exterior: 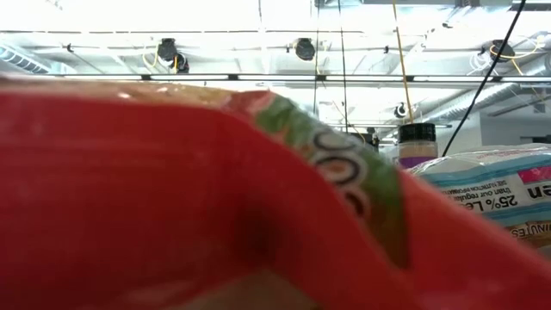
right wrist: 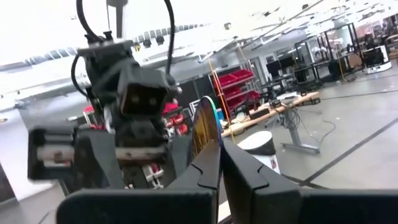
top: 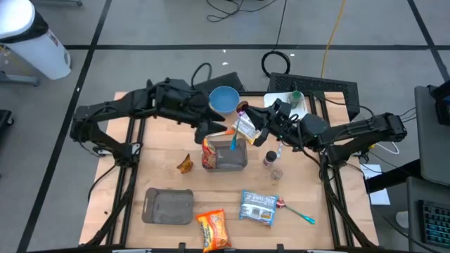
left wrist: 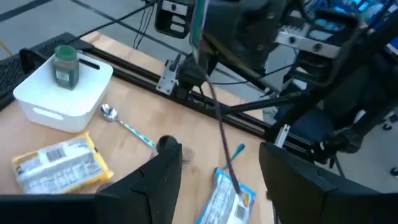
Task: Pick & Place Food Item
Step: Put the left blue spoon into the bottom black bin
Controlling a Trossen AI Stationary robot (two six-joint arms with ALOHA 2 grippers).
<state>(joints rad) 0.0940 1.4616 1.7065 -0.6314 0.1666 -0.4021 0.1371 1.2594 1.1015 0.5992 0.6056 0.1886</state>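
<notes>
Two claws meet over the grey bin.
Left claw (top: 218, 130) hangs with its fingers apart, holding nothing, right above the grey bin (top: 228, 156) with the orange snack bag (top: 210, 152) inside. Right claw (top: 247, 121), just beside it, is pinched tight on a blue-handled spoon held up over the bin's far edge.
</notes>
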